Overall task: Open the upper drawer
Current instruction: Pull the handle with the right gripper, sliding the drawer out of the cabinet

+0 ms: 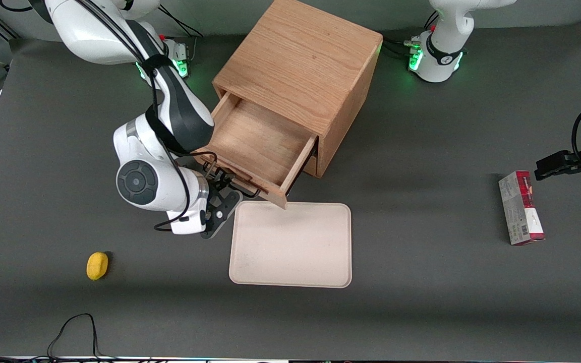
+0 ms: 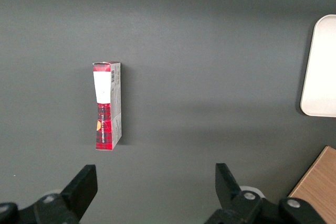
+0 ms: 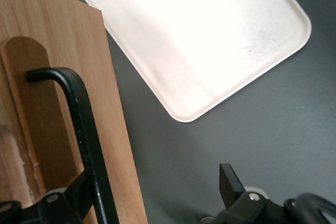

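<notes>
1. At drawer [image 1: 257,148] front, pulled well out of cabinet [image 1: 303,65], above tray [image 1: 290,244] edge.
2. Gripper [image 3: 152,192] straddling handle [image 3: 84,124], fingers [image 3: 228,179] apart, not clamped.
3. Opening seemingly near done; next, probably back clear of handle.

A robotics lab: I work at a table [image 1: 421,312] draped in dark grey matting, my white arm bolted beside green-lit base units [image 1: 182,63], cables [image 1: 68,333] trailing at the edge. My gripper [image 1: 220,194] sits at a wooden cabinet [image 1: 300,70], with test props: a tray [image 1: 290,247], a carton [image 1: 520,206].
</notes>
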`<state>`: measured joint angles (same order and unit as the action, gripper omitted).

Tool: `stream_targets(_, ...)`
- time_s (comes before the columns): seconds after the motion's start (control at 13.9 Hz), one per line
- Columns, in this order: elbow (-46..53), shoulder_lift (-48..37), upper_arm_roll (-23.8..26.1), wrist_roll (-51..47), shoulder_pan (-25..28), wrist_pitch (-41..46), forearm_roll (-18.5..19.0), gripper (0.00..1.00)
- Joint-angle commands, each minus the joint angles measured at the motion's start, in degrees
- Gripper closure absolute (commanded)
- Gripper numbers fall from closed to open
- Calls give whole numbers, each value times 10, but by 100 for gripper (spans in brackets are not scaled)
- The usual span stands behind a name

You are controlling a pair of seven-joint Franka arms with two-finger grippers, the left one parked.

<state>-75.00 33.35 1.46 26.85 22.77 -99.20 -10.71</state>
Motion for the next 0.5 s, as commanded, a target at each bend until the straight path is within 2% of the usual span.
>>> stream_targets(0.0, 43, 25, 1, 20, -15, 2, -5, 0)
stream_targets(0.43, 64, 38, 1, 22, -38, 1, -4, 0)
